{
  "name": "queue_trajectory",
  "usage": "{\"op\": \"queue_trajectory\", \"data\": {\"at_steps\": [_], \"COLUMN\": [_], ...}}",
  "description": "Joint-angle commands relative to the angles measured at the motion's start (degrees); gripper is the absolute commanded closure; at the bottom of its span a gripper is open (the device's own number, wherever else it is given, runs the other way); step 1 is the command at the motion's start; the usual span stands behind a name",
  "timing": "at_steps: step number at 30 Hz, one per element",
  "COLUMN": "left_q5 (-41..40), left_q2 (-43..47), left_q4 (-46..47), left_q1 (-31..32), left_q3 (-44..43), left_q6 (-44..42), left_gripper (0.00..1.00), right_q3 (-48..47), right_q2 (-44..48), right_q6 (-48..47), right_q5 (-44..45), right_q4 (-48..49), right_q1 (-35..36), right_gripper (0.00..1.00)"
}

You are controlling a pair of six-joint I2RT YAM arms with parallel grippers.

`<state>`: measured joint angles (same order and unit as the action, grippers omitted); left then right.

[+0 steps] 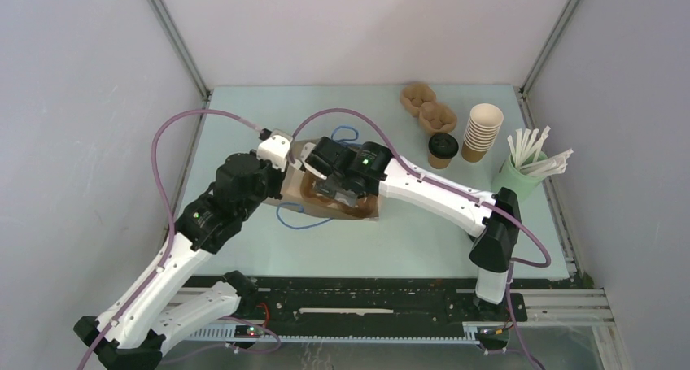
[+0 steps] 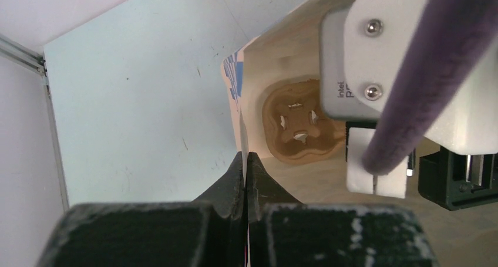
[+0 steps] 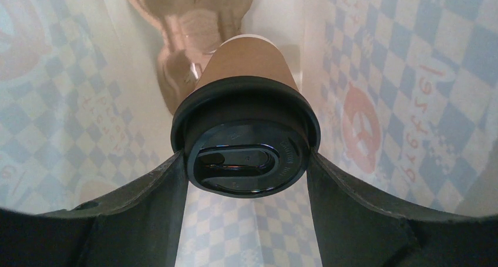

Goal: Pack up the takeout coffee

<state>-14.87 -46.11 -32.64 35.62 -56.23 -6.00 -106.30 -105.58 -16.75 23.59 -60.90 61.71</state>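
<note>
A paper bag (image 1: 370, 210) with blue cord handles stands open and upright mid-table. My left gripper (image 2: 245, 161) is shut on the bag's rim (image 2: 239, 117); it also shows in the top view (image 1: 294, 160). My right gripper (image 3: 246, 161) is inside the bag, shut on a kraft coffee cup (image 3: 249, 61) at its black lid (image 3: 245, 138). It holds the cup just above a brown pulp cup carrier (image 3: 188, 26) on the bag's floor. The carrier also shows in the left wrist view (image 2: 296, 126). A second lidded coffee cup (image 1: 442, 149) stands on the table at the back right.
A tall stack of lidless brown cups (image 1: 482, 132) and a green cup of white stirrers (image 1: 525, 173) stand at the right. Spare pulp carriers (image 1: 427, 106) lie at the back. The right wrist housing (image 2: 376, 61) fills the bag's mouth.
</note>
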Motion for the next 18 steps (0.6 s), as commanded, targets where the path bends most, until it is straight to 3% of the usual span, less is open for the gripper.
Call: {"op": "queue_trajectory", "data": {"at_steps": [1,5,18], "left_q5": [-0.82,-1.58,-3.55], "left_q2": [0.98,0.93,-2.96], "left_q4": [3.39,3.60,12.10], "left_q1": [0.42,0.42,0.37], "left_q3": [0.65,0.61,-3.21], "left_q6": [-1.42,-1.54,-4.88], "left_gripper": [1.00,1.00,1.00], "right_q3": [-1.65,-0.48,-5.17], "right_q2": [1.58,2.49,0.76], "right_q6": [2.06,1.28,3.26], "right_q5": [-1.73,-3.81,1.37], "right_q4": [-3.22,-2.87,-4.28], "right_q1": [0.32,0.42,0.78], "right_gripper": [1.00,1.00,1.00]}}
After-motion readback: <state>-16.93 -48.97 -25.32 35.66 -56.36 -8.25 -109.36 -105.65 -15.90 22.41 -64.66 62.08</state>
